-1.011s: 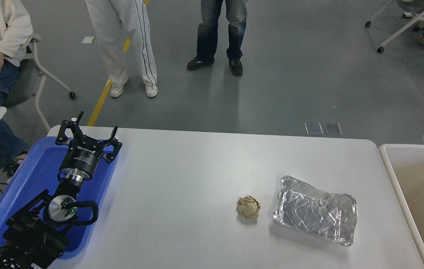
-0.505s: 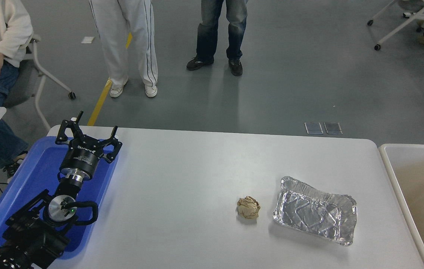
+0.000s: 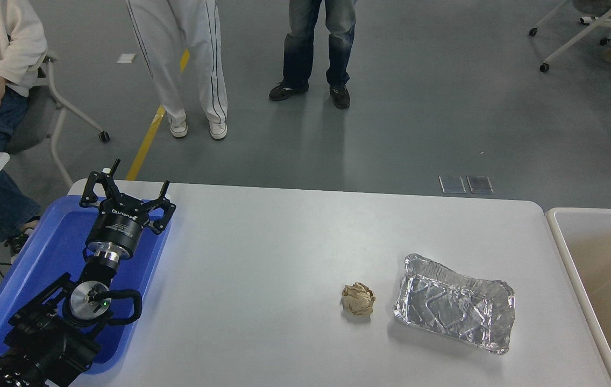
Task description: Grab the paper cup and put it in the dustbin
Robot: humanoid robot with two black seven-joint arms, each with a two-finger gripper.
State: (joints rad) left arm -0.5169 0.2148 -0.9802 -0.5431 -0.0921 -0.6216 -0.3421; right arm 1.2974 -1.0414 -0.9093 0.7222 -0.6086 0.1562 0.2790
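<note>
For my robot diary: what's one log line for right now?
left gripper: open, parked over blue tray | right arm: unseen | paper cup: unseen | dustbin: table's right

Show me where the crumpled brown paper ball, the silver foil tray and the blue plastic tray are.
crumpled brown paper ball [image 3: 358, 299], head view, its middle.
silver foil tray [image 3: 453, 303], head view, its creased floor.
blue plastic tray [image 3: 63, 231], head view, bare floor.

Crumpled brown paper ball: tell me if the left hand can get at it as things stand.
Probably yes. The left hand is open above the blue tray, and only bare white table lies between it and the crumpled brown paper ball. The foil tray sits beyond the ball. Whether the arm stretches that far is uncertain.
</note>
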